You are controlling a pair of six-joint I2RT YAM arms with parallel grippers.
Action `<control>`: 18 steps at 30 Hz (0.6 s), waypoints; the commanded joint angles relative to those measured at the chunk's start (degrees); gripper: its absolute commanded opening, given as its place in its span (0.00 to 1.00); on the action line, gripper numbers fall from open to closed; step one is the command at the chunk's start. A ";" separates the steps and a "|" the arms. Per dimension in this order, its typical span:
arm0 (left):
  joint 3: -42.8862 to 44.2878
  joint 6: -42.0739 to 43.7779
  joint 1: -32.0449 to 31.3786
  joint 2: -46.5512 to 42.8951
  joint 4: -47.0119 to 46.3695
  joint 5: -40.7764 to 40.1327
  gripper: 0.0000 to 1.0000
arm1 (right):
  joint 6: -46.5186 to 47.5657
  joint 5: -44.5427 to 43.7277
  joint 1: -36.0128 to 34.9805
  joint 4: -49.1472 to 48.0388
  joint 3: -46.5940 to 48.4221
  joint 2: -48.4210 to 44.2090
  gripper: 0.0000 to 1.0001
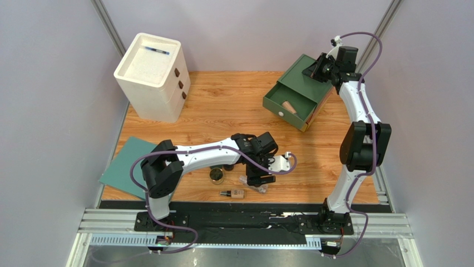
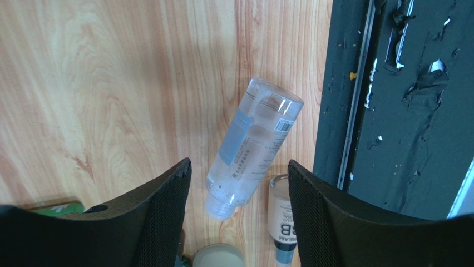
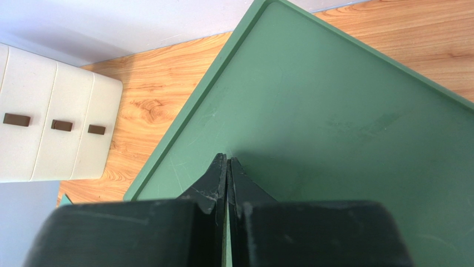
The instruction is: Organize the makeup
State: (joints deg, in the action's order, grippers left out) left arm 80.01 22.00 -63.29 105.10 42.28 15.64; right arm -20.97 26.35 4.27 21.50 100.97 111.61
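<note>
A clear bottle [image 2: 253, 147] lies on the wooden table with its neck end between the fingers of my open left gripper [image 2: 239, 183]; the fingers stand apart from it. A beige bottle [image 2: 282, 219] lies by the right finger, and a pale round jar lid [image 2: 218, 257] shows at the bottom edge. From above, the left gripper [image 1: 258, 175] hovers over the clear bottle [image 1: 255, 185], with a dark round jar [image 1: 217, 176] and the beige bottle [image 1: 233, 193] nearby. A pinkish bottle [image 1: 289, 107] lies in the open drawer. My right gripper [image 3: 228, 161] is shut and empty over the green box's top.
The green drawer box [image 1: 300, 83] stands at the back right, its drawer pulled out. A white three-drawer unit [image 1: 151, 75] at the back left carries a thin blue pen [image 1: 156, 50]. A green flat panel [image 1: 125, 166] lies at the left edge. The black rail [image 2: 400, 100] runs along the near edge.
</note>
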 commanded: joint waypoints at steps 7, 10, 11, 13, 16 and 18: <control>-0.11 1.82 -0.87 3.53 0.79 0.71 0.67 | 3.48 -3.58 -1.11 21.31 -6.31 7.74 0.02; 0.32 1.99 -1.31 5.81 0.17 0.54 0.66 | 3.57 -3.67 -1.11 21.31 -6.57 7.92 0.02; 0.32 2.26 -1.75 6.86 -0.01 -0.68 0.66 | 3.57 -3.85 -1.11 21.39 -6.66 7.74 0.02; 0.41 2.52 -2.01 7.92 -0.53 -1.22 0.66 | 3.57 -3.94 -1.11 21.31 -7.01 7.83 0.02; 0.67 2.08 -2.28 10.38 -1.85 -3.67 0.62 | 3.57 -4.20 -1.11 21.31 -7.28 7.74 0.02; 1.37 2.17 -2.19 11.53 -2.38 -4.91 0.38 | 3.48 -4.20 -1.11 21.39 -7.45 7.66 0.02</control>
State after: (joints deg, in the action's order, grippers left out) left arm 80.31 23.00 -65.12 113.82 41.85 13.72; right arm -20.97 26.37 4.27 21.12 100.49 111.59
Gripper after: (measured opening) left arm 0.556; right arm 0.015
